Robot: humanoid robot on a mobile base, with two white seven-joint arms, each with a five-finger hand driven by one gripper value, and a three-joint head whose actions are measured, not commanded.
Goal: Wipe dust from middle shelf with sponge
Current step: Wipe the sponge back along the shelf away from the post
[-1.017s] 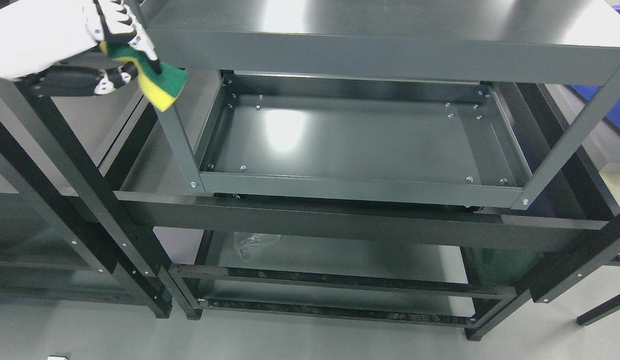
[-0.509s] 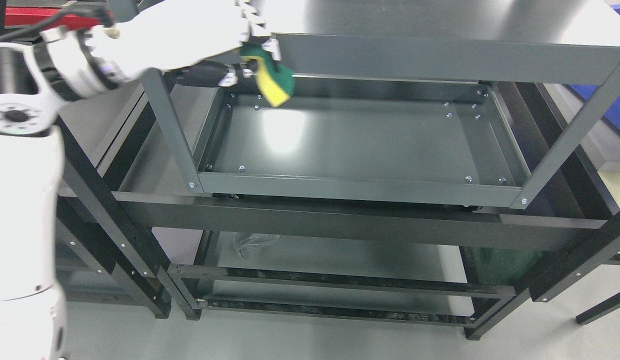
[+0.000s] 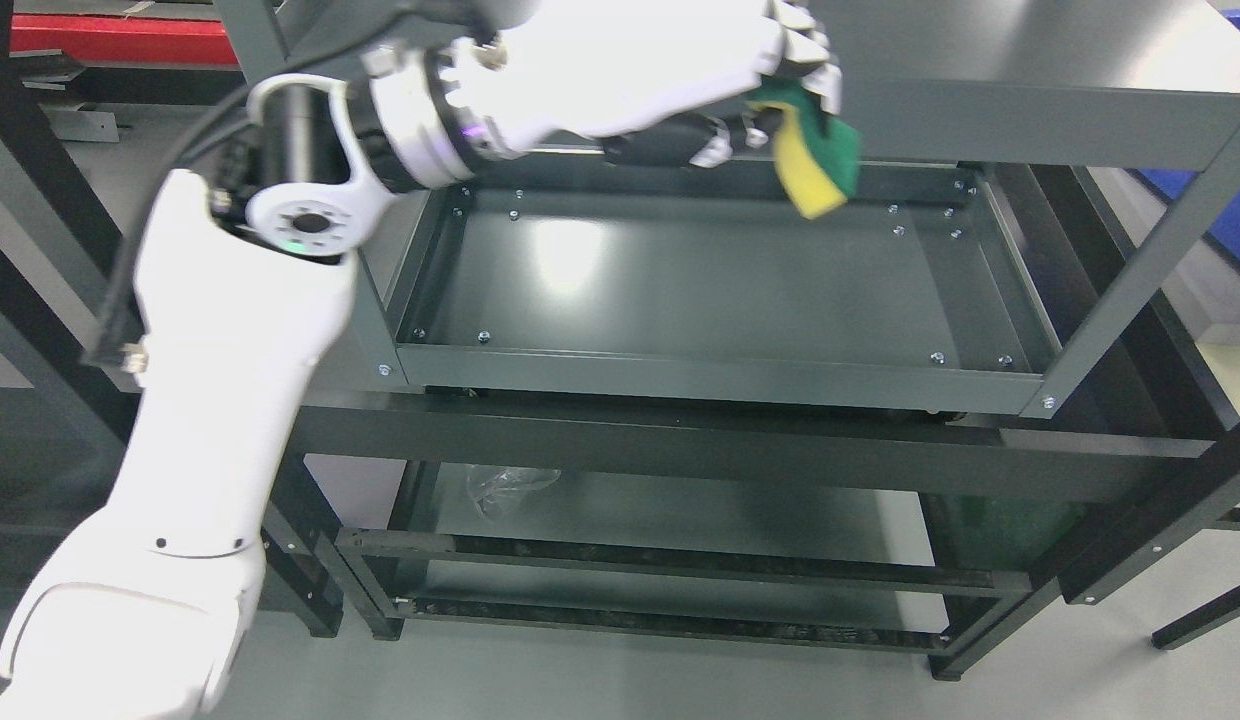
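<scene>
Here, in the head view, my left arm (image 3: 230,380) comes in from the lower left and reaches across to the upper right, ending in my left hand (image 3: 680,70) at the front rail of the top shelf (image 3: 1030,120). My fingers (image 3: 805,55) are curled and pinching the sponge (image 3: 815,165), which hangs below them, yellow foam toward the camera and green pad behind. The sponge is in the air above the far right part of the middle shelf (image 3: 700,280), not touching it. The shelf's bare grey tray lies below and left of my fingers, with a bright glare patch toward its left end. Further down, a crumpled clear plastic scrap (image 3: 505,485) lies on the bottom shelf (image 3: 680,515).
</scene>
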